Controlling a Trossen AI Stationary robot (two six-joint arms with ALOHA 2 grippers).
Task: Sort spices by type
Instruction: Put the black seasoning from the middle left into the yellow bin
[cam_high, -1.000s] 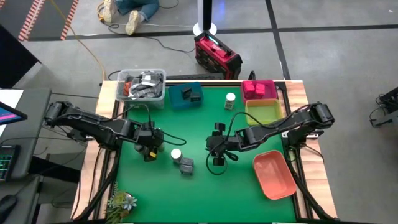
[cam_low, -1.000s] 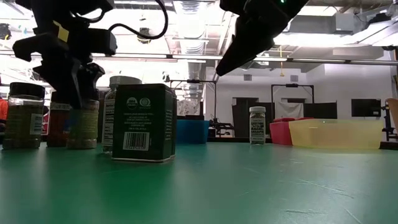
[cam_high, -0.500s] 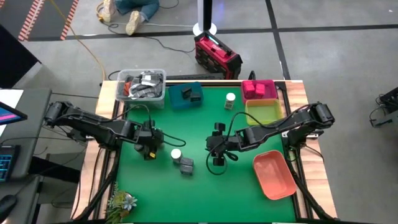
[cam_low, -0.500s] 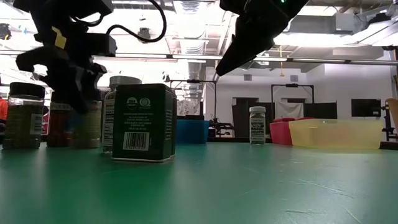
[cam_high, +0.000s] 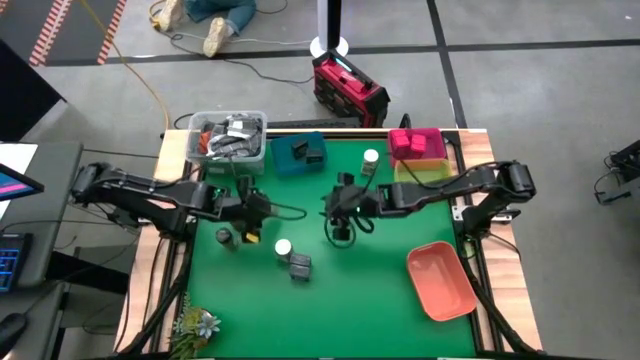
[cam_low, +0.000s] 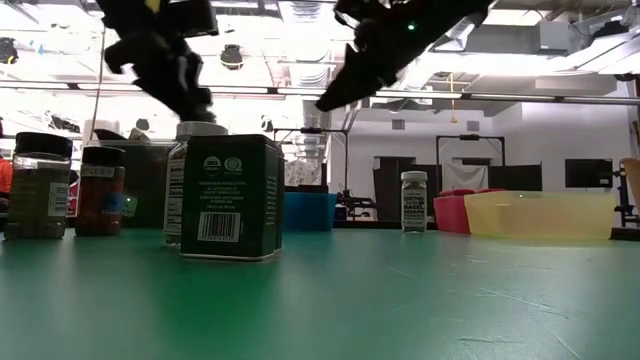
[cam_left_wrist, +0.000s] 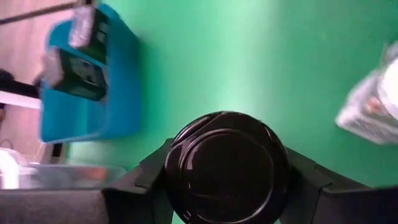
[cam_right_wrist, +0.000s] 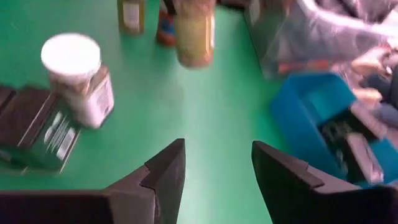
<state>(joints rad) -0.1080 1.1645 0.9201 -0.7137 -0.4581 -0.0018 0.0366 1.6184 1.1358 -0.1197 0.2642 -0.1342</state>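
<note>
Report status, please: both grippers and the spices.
Left gripper shut on dark-lidded jar, lifted. Right gripper open, empty, above the mat. White-capped jar and dark tin mid-table, unsorted. Path clear.

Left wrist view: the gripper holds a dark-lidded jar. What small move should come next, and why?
Probably carry the dark-lidded round jar, clamped in the left gripper, rightward toward the open right gripper. The teal tray already holds dark tins, while the empty yellow tray and salmon tray lie on the right side.
</note>
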